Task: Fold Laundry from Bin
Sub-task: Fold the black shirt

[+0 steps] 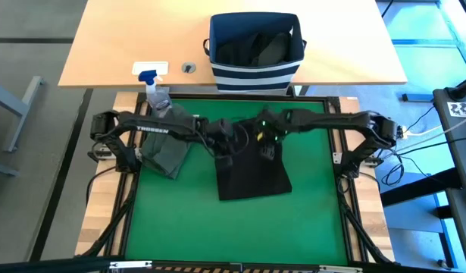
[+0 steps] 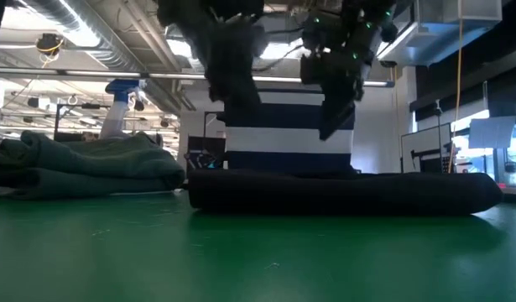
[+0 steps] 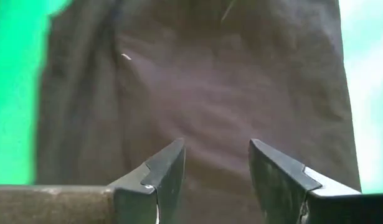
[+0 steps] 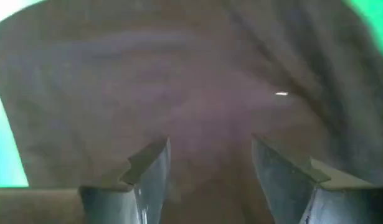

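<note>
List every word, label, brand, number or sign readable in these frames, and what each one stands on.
"TROSSEN": white lettering on the left arm in the high view, small but just legible.
Black-and-white patterned marker on the dark stand at the right edge: a pattern, not text.
White card on the wooden table: too small to read.
Low and wrist views: no text.

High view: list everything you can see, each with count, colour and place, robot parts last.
black garment: one, black, folded flat at the middle of the green mat.
olive garment: one, dark olive, folded on the mat's left part.
bin: one, navy with white stripes, on the wooden table beyond the mat, dark laundry inside.
spray bottle: one, clear with blue nozzle, at the mat's far left corner.
green mat: one, green, under both arms.
left hand: one, dark, open, above the black garment's far edge.
right hand: one, dark, open, beside it over the same edge.
</note>
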### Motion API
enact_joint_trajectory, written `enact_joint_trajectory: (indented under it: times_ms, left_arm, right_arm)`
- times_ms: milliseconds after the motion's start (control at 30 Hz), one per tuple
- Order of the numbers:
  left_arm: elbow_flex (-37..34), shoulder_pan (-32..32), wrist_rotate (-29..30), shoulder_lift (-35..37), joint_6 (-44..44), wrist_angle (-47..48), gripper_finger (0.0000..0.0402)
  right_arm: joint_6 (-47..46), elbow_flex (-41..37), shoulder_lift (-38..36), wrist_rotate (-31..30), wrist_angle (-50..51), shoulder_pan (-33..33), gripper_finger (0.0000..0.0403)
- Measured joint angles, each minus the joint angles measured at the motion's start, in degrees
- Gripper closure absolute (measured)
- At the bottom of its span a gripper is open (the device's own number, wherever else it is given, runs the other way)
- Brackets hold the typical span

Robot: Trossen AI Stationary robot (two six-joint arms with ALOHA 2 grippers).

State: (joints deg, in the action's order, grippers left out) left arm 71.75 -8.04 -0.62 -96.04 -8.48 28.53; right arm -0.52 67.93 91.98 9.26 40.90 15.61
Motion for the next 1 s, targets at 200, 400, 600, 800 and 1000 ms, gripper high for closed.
enact_joint_trajectory:
  times_ms: [200,400,600,800,1000]
  left_arm:
    - [-12.5,3.9,2.7,-0.9,-4.8,-15.5,0.023]
    - [-21.3,6.4,3.2,-3.2,-12.2,-22.0,0.023]
    - [-19.9,6.4,2.1,-1.5,-11.4,-16.0,0.023]
    - [-12.7,3.5,7.4,4.1,-6.7,-10.6,0.023]
    - [-11.7,-1.6,17.9,5.0,-4.9,-11.7,0.023]
  right_arm:
    - [-7.7,-13.0,0.1,-4.2,-15.7,-5.9,0.0178]
    - [-15.1,-22.8,0.1,-6.0,-23.4,-11.5,0.0178]
    - [-17.1,-25.5,-0.1,-10.1,-25.5,-15.0,0.0178]
    - [-18.3,-24.1,0.2,-9.7,-25.4,-14.9,0.0178]
    - [-18.8,-24.0,0.2,-9.9,-28.5,-14.9,0.0178]
